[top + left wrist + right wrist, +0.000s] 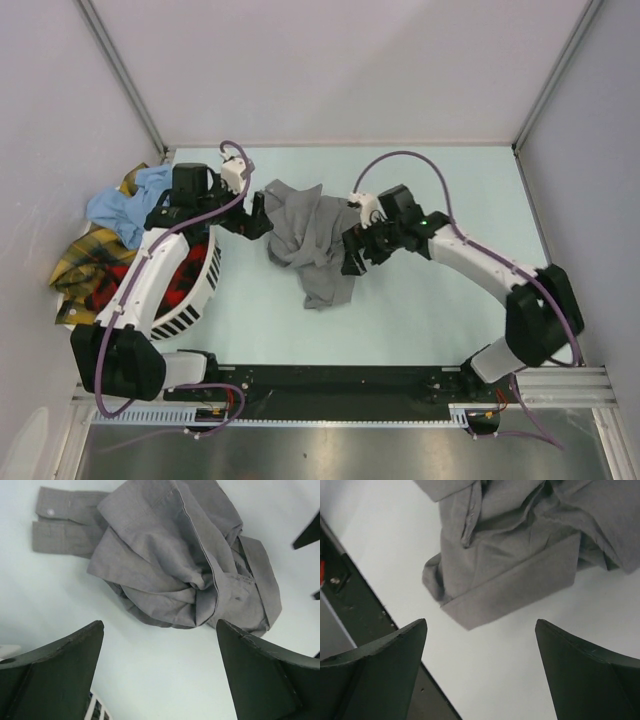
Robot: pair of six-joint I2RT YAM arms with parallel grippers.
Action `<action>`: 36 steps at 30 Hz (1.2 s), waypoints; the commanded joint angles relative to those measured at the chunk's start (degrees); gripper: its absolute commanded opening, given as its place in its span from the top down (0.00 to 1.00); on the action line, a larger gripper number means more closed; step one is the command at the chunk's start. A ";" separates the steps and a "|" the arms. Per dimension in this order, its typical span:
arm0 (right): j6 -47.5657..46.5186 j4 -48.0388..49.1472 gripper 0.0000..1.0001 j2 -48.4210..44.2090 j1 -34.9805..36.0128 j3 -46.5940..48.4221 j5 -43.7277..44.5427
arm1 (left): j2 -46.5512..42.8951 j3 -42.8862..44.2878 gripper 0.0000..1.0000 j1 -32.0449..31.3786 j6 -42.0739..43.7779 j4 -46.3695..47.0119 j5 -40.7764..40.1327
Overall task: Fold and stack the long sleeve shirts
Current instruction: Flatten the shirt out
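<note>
A plain mid-grey long sleeve shirt (312,240) lies crumpled in a heap in the middle of the table. It also shows in the left wrist view (185,555), with a buttoned cuff at the upper left, and in the right wrist view (520,545). My left gripper (256,218) is open and empty just left of the heap (160,645). My right gripper (352,252) is open and empty just right of it (480,645). A light blue shirt (125,205), a yellow plaid shirt (80,258) and a red-and-black plaid one (178,280) lie at the left.
A white slotted plastic basket (200,295) stands at the left under my left arm, with shirts in it and draped over its far side. The black rail (330,385) runs along the near table edge. Walls close in on the left, back and right.
</note>
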 commanded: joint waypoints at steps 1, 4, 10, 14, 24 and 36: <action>-1.39 4.37 0.05 8.81 4.50 7.01 8.40 | -1.80 -1.44 0.01 2.12 -2.46 -1.30 4.10; -1.66 5.25 0.08 14.36 6.26 7.90 12.35 | -2.24 -1.53 0.01 2.12 -1.58 -2.45 4.63; -4.99 0.00 0.75 20.61 5.57 8.78 14.48 | -1.10 -2.84 0.02 1.69 1.49 -3.68 7.86; -6.93 -3.71 1.00 12.98 0.66 3.09 5.36 | 0.74 -4.25 0.12 -3.40 1.85 -2.98 8.15; -7.91 -7.41 0.93 -2.25 -6.74 -5.72 -0.03 | 14.43 1.36 0.10 -21.43 -7.02 11.09 -10.22; 11.60 11.39 0.38 15.32 -8.41 -2.30 -7.05 | 14.63 2.87 0.20 -20.73 -5.97 10.56 -11.29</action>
